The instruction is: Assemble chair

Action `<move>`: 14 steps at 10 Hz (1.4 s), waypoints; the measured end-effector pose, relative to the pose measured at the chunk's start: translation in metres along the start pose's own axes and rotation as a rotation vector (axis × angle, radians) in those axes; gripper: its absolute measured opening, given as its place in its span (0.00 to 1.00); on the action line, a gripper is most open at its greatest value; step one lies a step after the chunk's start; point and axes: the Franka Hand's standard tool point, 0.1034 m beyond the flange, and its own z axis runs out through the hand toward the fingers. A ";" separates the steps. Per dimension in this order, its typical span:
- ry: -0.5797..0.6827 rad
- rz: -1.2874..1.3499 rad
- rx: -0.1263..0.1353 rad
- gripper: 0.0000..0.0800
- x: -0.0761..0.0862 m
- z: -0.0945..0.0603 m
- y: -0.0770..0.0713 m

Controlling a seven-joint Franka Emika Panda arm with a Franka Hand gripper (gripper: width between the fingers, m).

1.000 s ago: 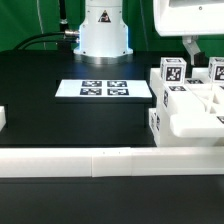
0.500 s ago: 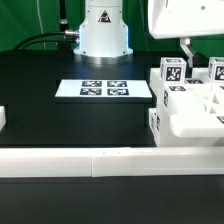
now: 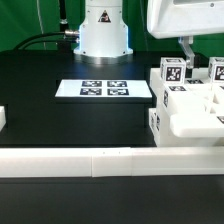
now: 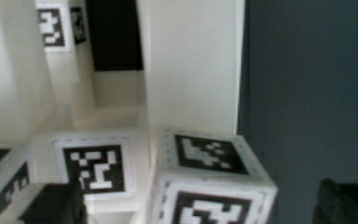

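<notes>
The gripper has turned, and the arm's white housing (image 3: 185,17) at the upper right of the exterior view has slid a little toward that view's left over the last second, while nothing on the table has shifted. It hangs above the chair parts with the gripper (image 3: 202,50) pointing straight down, one thin finger (image 3: 187,49) showing just behind the tagged blocks.

Going left to right in the exterior view: a small white block (image 3: 3,118) sits at the left edge; the marker board (image 3: 104,89), thin, flat and matte, lies at centre with its two rows of tags; the robot base (image 3: 104,28) rises behind it. The chair (image 3: 187,102) fills the right side, a cluster of glossy white blocky plastic pieces, square-edged, several faces carrying black-and-white tags. A long low white rail (image 3: 100,160) runs across the lower frame on the black table (image 3: 60,125).

The wrist view looks down on two tagged cubes (image 4: 215,180), with tall white panels (image 4: 105,60) behind them and dark table beside. Two dark fingertips (image 4: 43,205) show in the lower corners, spread wide apart and touching nothing, so the gripper is released and empty.
</notes>
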 end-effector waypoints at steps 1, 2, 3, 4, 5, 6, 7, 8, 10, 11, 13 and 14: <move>0.000 0.000 0.000 0.47 0.000 0.000 0.000; 0.000 0.000 0.000 0.47 0.000 0.000 0.000; 0.000 0.000 0.000 0.35 0.000 0.000 0.000; 0.000 0.000 0.000 0.35 0.000 0.000 0.000; 0.000 0.005 0.000 0.35 0.000 0.000 0.000; 0.001 0.026 0.000 0.35 0.000 0.000 0.000; 0.012 0.033 0.000 0.35 0.000 0.000 0.001; 0.026 0.124 0.003 0.35 -0.001 0.000 -0.001; 0.063 0.366 0.016 0.35 -0.003 0.000 -0.003; 0.068 0.427 0.019 0.35 -0.003 0.000 -0.003; 0.075 0.626 0.044 0.36 -0.002 0.001 -0.003; 0.074 0.713 0.060 0.36 -0.001 0.001 -0.003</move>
